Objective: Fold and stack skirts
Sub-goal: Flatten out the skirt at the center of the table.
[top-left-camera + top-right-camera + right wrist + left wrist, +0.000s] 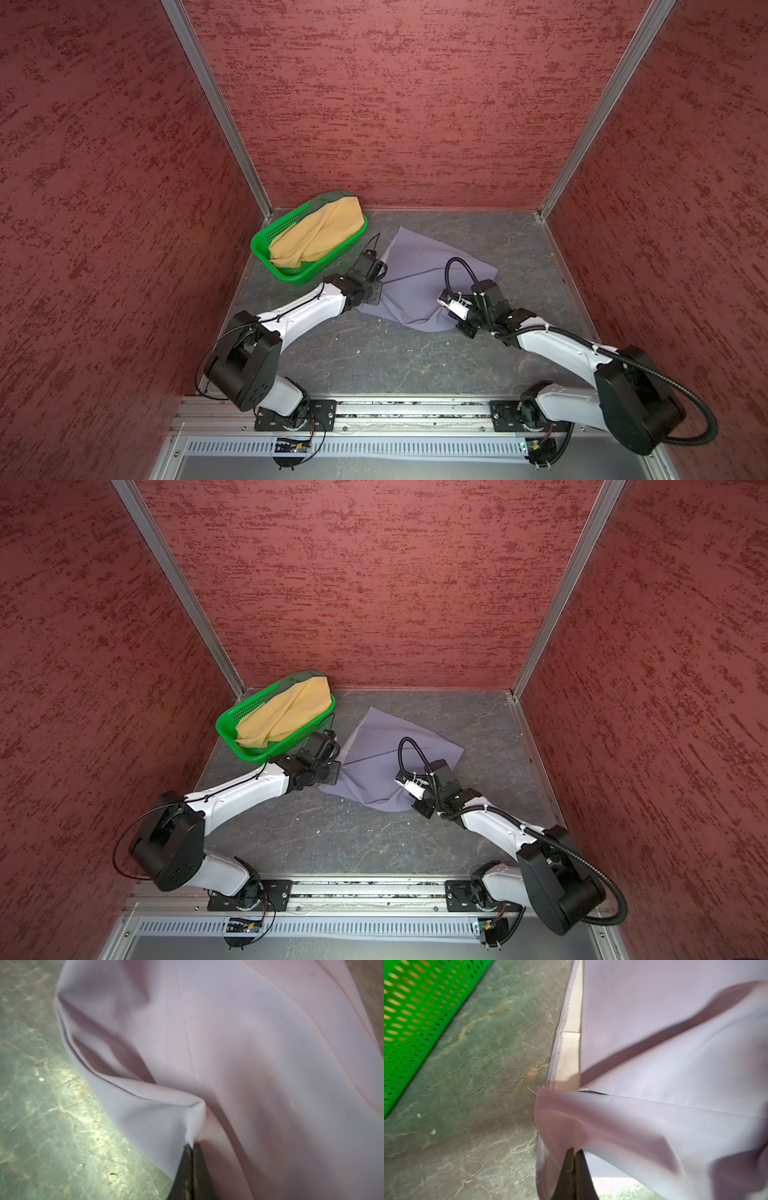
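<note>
The lavender-grey skirt [419, 282] [382, 762] lies rumpled in the middle of the table in both top views. My left gripper [379, 286] [574, 1152] is shut on its left edge by the waistband, pinching a fold of cloth. At the skirt's right side my right gripper [446, 305] [192, 1147] is likewise shut on a pinched fold. The mustard-yellow skirt [318, 237] [284, 717] fills the bright green basket [259, 245] at the back left. A dark green skirt [330, 199] peeks out beneath it at the basket's far end.
The grey marbled tabletop [374, 357] is enclosed by red textured walls [395, 104] on three sides. The basket wall [415, 1012] stands close to my left gripper. An aluminium rail [395, 411] with both arm bases runs along the front edge.
</note>
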